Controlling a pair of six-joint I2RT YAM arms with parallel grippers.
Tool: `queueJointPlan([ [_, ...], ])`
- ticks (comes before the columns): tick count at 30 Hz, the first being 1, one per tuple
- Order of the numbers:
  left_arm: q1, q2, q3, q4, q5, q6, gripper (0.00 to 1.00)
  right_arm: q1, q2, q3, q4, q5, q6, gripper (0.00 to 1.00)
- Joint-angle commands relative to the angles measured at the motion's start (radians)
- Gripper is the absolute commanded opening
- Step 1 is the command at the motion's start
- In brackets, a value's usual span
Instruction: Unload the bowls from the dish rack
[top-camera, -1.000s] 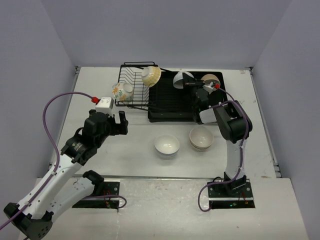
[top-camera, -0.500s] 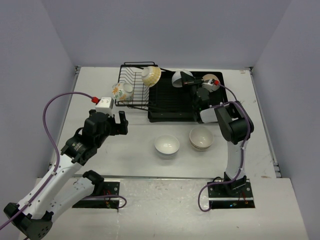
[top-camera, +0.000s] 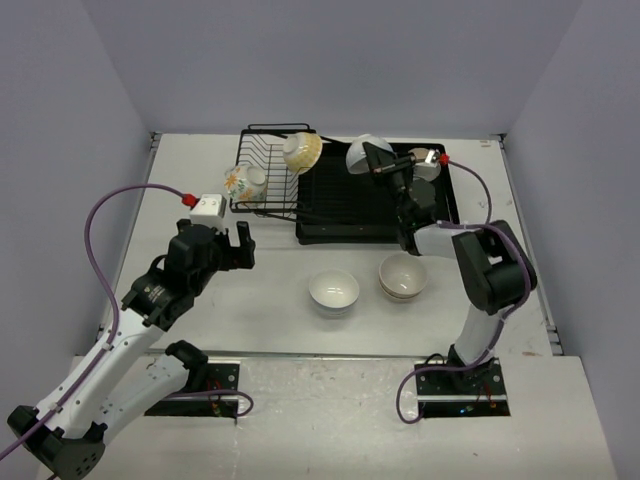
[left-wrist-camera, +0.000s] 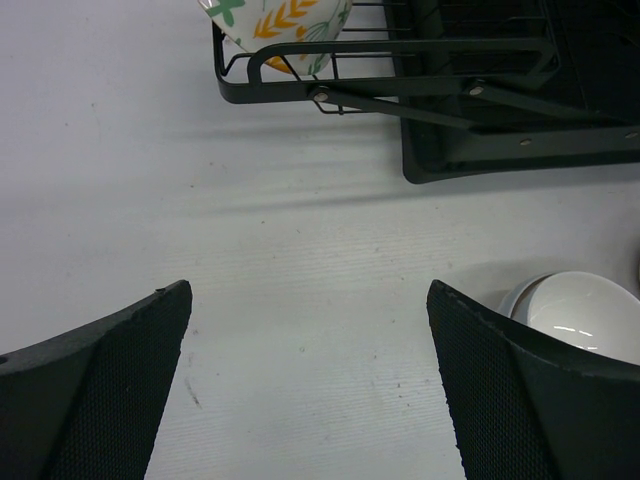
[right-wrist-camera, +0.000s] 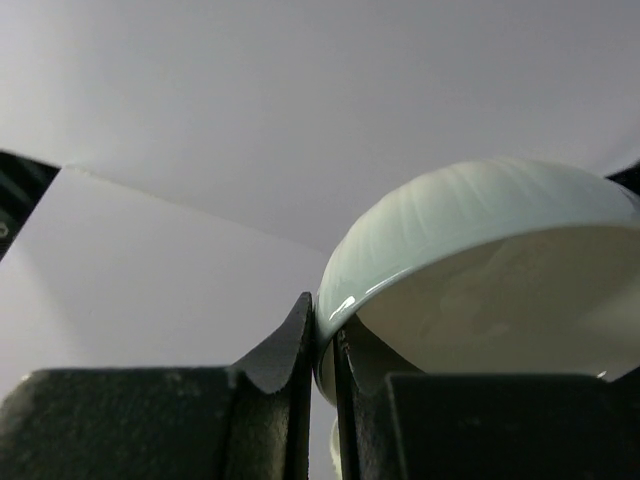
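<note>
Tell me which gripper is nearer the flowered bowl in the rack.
Left. The left gripper hangs open just nearside of the flowered bowl; the right gripper is farther right over the drain tray, shut on a white bowl.

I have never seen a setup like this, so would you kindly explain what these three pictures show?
The machine is a left arm and a right arm, bolted at the near edge of the table, each ending in a two-finger pincer. The wide picture comes from a fixed camera above and behind them. The other two come from cameras on the wrists. The right pincer is shut on the rim of a white bowl, over the black tray. The left pincer is open and empty above the table. A floral bowl and a yellow bowl sit in the wire rack. A second white bowl and stacked cream bowls rest on the table.
</note>
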Motion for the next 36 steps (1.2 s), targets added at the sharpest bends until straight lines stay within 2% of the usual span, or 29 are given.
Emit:
queueJointPlan([
  [1,0.013,-0.016,0.006,0.02,-0.055,0.017,1.0,0.005,-0.219,-0.044,0.322,-0.14,-0.13,0.0],
  [3,0.025,-0.031,0.011,0.012,-0.073,0.009,1.0,0.005,-0.373,-0.041,0.053,-0.222,-0.217,0.0],
  [4,0.036,-0.043,0.011,0.011,-0.09,0.005,1.0,0.012,-0.47,-0.008,-0.211,-0.278,-0.252,0.0],
  [5,0.041,-0.05,0.012,0.009,-0.096,0.002,1.0,0.015,-0.514,0.014,-0.334,-0.311,-0.354,0.0],
  [6,0.05,-0.059,0.011,0.008,-0.109,-0.001,1.0,0.025,-0.554,0.042,-0.532,-0.326,-0.407,0.0],
  [7,0.054,-0.071,0.011,0.006,-0.115,-0.003,1.0,0.054,-0.622,0.054,-0.616,-0.328,-0.532,0.0],
  [8,0.059,-0.077,0.012,0.006,-0.123,-0.006,1.0,0.068,-0.649,0.08,-0.845,-0.337,-0.594,0.0],
  [9,0.067,-0.083,0.012,0.006,-0.127,-0.008,1.0,0.087,-0.669,0.15,-0.957,-0.333,-0.661,0.0],
  [10,0.068,-0.092,0.012,0.008,-0.127,-0.008,1.0,0.148,-0.686,0.184,-1.066,-0.286,-0.797,0.0],
  [11,0.071,-0.094,0.011,0.011,-0.129,-0.008,1.0,0.184,-0.704,0.216,-1.164,-0.258,-0.858,0.0],
  [12,0.074,-0.096,0.009,0.011,-0.129,-0.008,1.0,0.225,-0.706,0.284,-1.356,-0.215,-0.913,0.0],
  [13,0.076,-0.093,0.011,0.011,-0.127,-0.008,1.0,0.314,-0.706,0.315,-1.448,-0.11,-1.008,0.0],
  [17,0.081,-0.086,0.012,0.006,-0.126,-0.008,1.0,0.497,-0.671,0.41,-1.799,0.118,-1.088,0.0],
  [23,0.082,-0.106,0.011,0.003,-0.13,-0.009,1.0,0.69,-0.577,0.477,-2.092,0.323,-1.069,0.0],
  [26,0.082,-0.117,0.009,0.001,-0.13,-0.011,1.0,0.772,-0.511,0.476,-2.165,0.338,-1.038,0.0],
  [29,0.082,-0.117,0.008,0.004,-0.127,-0.011,1.0,0.844,-0.453,0.468,-2.183,0.344,-1.013,0.0],
  [36,0.082,-0.109,0.008,0.005,-0.113,-0.008,1.0,0.868,-0.364,0.477,-2.13,0.283,-1.042,0.0],
])
